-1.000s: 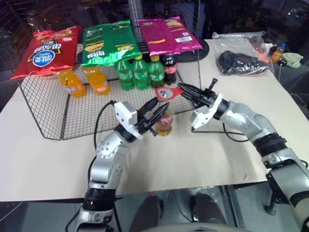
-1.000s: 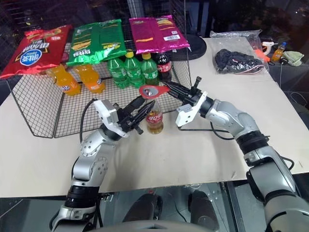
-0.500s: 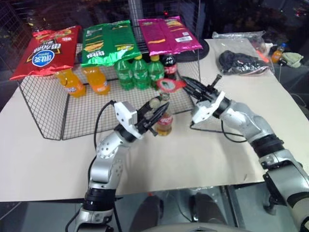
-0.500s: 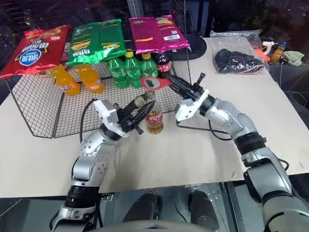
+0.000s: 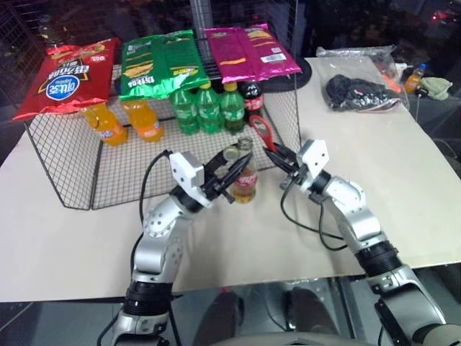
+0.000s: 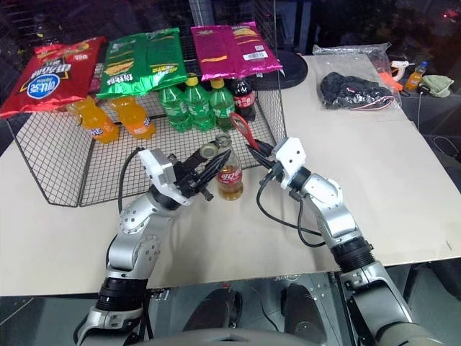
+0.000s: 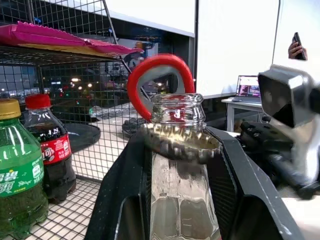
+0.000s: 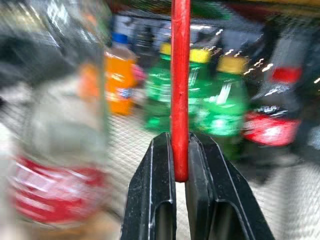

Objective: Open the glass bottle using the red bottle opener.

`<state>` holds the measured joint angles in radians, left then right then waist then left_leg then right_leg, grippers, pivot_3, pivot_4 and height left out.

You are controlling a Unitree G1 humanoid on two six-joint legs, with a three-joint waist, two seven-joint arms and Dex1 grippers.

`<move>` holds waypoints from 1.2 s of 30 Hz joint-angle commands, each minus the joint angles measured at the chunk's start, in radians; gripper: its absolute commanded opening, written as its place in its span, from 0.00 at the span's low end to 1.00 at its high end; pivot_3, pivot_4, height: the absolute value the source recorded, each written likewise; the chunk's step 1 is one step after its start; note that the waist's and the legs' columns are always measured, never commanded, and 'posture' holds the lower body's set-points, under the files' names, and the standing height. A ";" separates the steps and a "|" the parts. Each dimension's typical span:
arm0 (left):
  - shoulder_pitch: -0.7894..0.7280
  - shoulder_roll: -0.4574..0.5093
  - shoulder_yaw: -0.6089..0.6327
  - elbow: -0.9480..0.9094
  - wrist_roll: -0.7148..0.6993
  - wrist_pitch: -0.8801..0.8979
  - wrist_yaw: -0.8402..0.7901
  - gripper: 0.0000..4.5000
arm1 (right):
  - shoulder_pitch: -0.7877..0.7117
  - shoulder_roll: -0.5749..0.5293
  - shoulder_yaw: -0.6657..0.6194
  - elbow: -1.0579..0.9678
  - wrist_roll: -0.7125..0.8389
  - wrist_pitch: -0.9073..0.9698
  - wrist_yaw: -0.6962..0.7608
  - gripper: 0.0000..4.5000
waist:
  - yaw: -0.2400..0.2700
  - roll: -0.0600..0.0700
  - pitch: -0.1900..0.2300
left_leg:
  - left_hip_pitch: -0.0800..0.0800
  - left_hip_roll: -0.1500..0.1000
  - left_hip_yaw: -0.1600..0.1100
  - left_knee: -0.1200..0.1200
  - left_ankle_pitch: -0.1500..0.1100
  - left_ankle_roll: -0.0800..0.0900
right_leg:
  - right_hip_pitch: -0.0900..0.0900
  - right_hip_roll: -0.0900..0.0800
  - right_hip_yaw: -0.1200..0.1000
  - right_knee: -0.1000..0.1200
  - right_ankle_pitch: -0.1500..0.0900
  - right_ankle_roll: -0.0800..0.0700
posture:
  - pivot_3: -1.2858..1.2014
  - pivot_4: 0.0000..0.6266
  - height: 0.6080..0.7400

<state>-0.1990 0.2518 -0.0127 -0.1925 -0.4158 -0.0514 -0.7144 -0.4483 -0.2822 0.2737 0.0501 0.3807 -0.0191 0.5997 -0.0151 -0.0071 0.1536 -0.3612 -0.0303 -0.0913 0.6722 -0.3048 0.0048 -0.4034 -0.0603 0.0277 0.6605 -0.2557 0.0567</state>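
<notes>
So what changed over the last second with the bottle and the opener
The crown cap has come off the small clear glass bottle and now rests loose by its open mouth. The right gripper, shut on the flat red bottle opener, rolled the opener onto its edge and swung off the bottle top to the right. The left gripper stays clamped on the bottle, which has not moved.

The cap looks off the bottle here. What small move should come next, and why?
Probably draw the right gripper and the red bottle opener clear of the bottle, then set the opener down. In the left wrist view the crown cap rests loose on the left gripper, below the glass bottle's bare mouth, so prying looks finished. The left jaws hold the neck.
</notes>
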 commanded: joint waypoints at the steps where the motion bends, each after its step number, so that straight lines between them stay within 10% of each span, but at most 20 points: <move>1: 0.017 0.011 -0.015 0.003 0.011 0.024 0.002 0.23 | 0.013 -0.001 -0.020 -0.133 0.095 0.203 0.021 0.00 | 0.001 0.000 0.000 | 0.000 0.000 0.000 0.000 0.000 0.000 | 0.000 0.000 0.000 0.000 0.000 0.000 | 0.52 0.24 1.00; 8: 0.019 0.009 -0.014 -0.002 0.020 0.030 0.009 0.79 | 0.018 0.015 -0.046 -0.188 0.088 0.318 0.001 0.00 | 0.000 0.000 0.001 | -0.004 -0.001 0.001 -0.001 0.000 0.000 | -0.004 0.000 0.000 0.000 0.000 0.000 | 0.52 0.24 1.00; 24: 0.060 0.035 0.005 -0.056 0.016 0.044 0.000 0.79 | 0.018 -0.010 -0.157 -0.106 -0.007 0.290 0.001 0.00 | -0.001 0.000 0.001 | -0.008 -0.001 0.002 -0.002 0.000 0.000 | -0.009 0.000 0.001 0.000 0.000 0.000 | 0.52 0.24 1.00; 34: 0.247 0.127 0.059 -0.190 -0.048 0.092 -0.023 0.79 | 0.136 -0.208 -0.162 -0.236 0.116 0.614 0.157 0.00 | -0.001 0.000 0.001 | -0.009 0.000 0.002 -0.003 0.000 0.000 | -0.008 -0.002 0.000 -0.003 0.000 0.000 | 0.52 0.24 1.00; 36: 0.299 0.150 0.081 -0.207 -0.051 0.091 -0.031 0.80 | 0.153 -0.224 -0.173 -0.265 0.144 0.662 0.164 0.19 | -0.002 0.000 0.001 | -0.009 0.000 0.002 -0.003 0.000 0.000 | -0.008 -0.002 0.001 -0.002 0.000 0.000 | 0.52 0.24 1.00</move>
<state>0.0724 0.3827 0.0358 -0.3488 -0.4495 0.0446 -0.7368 -0.2956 -0.4975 0.1341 -0.1527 0.4830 0.6069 0.7454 -0.0169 -0.0071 0.1549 -0.3698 -0.0301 -0.0895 0.6693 -0.3051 0.0052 -0.4118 -0.0620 0.0285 0.6581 -0.2557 0.0568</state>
